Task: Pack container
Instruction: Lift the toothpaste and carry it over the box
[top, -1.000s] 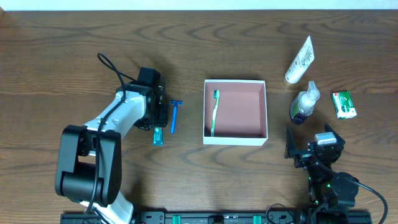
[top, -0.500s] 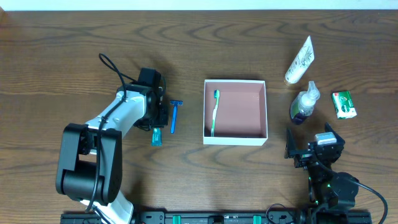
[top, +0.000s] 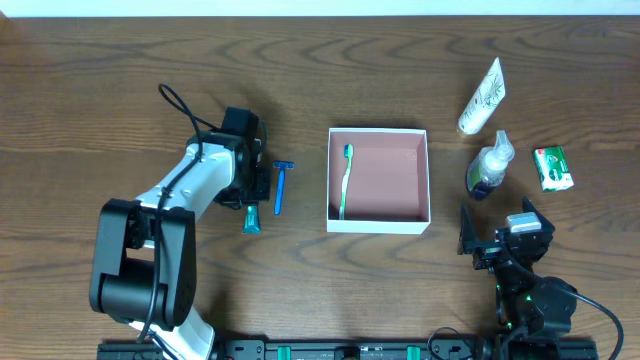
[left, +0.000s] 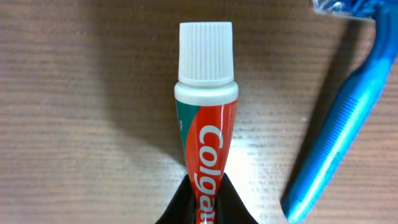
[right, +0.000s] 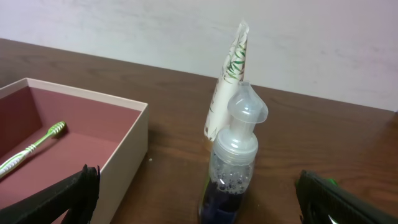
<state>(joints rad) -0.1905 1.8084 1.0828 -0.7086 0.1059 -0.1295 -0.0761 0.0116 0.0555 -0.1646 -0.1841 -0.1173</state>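
Container: shallow square open-top box with white walls and a pink-brown floor, which you find at the centre of the overhead frame, flat on the wooden table. Contents: one green-and-white toothbrush, lying lengthwise along the box's left wall. Left of the box, apart from it: a blue razor, handle toward the bottom of the frame. Just left of the razor: a small toothpaste tube, red and green with a white ribbed cap. The left gripper is clamped around its middle, jaws pressed to both sides. Right of the box, near the frame's right edge: a clear pump bottle with dark liquid, a white tube above it, and a small green packet beside it. The right gripper sits below the bottle, jaws spread wide and holding nothing.
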